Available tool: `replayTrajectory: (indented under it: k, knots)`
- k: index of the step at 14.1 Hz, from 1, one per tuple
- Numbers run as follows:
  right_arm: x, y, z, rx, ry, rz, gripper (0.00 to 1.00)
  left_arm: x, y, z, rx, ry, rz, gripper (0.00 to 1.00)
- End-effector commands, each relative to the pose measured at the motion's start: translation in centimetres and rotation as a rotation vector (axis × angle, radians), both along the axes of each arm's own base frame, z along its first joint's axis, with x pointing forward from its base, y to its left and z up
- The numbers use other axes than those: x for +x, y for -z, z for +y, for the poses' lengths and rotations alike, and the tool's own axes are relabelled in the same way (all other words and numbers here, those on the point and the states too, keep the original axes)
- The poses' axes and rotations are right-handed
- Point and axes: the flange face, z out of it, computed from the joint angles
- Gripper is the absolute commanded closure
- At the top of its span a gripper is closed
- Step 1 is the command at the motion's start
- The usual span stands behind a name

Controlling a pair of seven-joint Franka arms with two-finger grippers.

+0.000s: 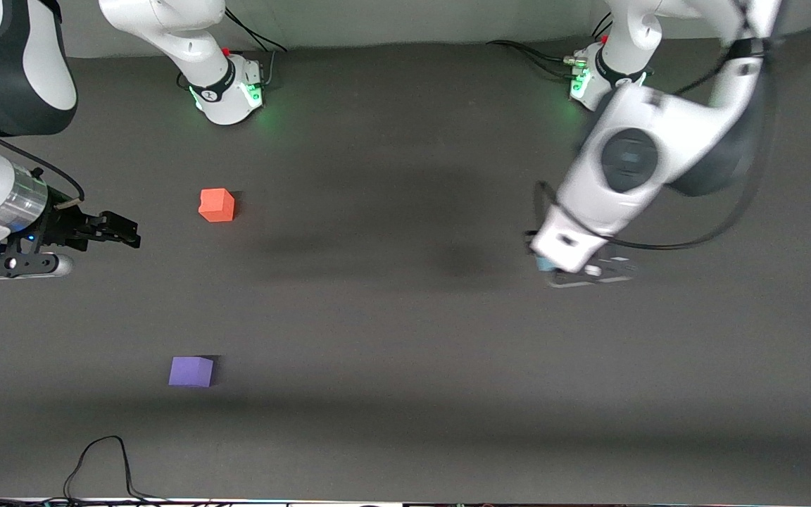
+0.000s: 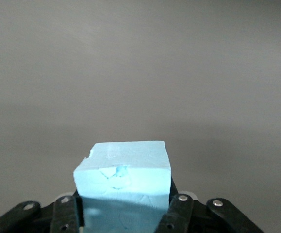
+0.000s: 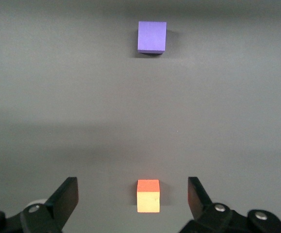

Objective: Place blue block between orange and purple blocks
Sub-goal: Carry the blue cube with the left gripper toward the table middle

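Note:
The light blue block [image 2: 123,182] sits between the fingers [image 2: 179,211] of my left gripper [image 2: 123,213], which is shut on it. In the front view only a blue corner [image 1: 541,264] shows under the left gripper [image 1: 546,267], over the table toward the left arm's end. The orange block [image 1: 217,205] and the purple block [image 1: 191,371] rest apart on the table, the purple one nearer the front camera. My right gripper [image 1: 131,234] is open and empty, toward the right arm's end beside the orange block. The right wrist view shows the gripper [image 3: 133,190], orange block [image 3: 148,195] and purple block [image 3: 152,36].
The dark grey table mat [image 1: 405,317] carries only the two loose blocks. A black cable [image 1: 99,458] loops at the table edge nearest the front camera. The two arm bases [image 1: 229,88] stand along the edge farthest from it.

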Motion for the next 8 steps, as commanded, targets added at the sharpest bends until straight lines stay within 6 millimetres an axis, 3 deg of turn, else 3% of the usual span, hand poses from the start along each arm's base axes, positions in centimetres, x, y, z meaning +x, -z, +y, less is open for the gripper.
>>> replayTrajectory:
  k: [1,3,5,8]
  knots:
    - [0.4,-0.2,-0.1,-0.028,-0.02,0.005,0.0,-0.9,2.6,-10.6,-0.008,-0.075,-0.008,0.55]
    - [0.4,0.0,-0.5,-0.083,-0.036,0.008,0.0,-2.9,5.6,-18.1,-0.035,-0.046,-0.032,0.55]
    - [1.7,0.2,-1.3,-0.087,-0.029,-0.025,0.0,-5.6,9.2,-23.6,-0.06,0.0,-0.077,0.55]
    - [4.9,-3.3,-2.2,-0.088,-0.042,-0.118,0.0,-8.7,14.0,-28.5,-0.119,0.064,-0.151,0.55]
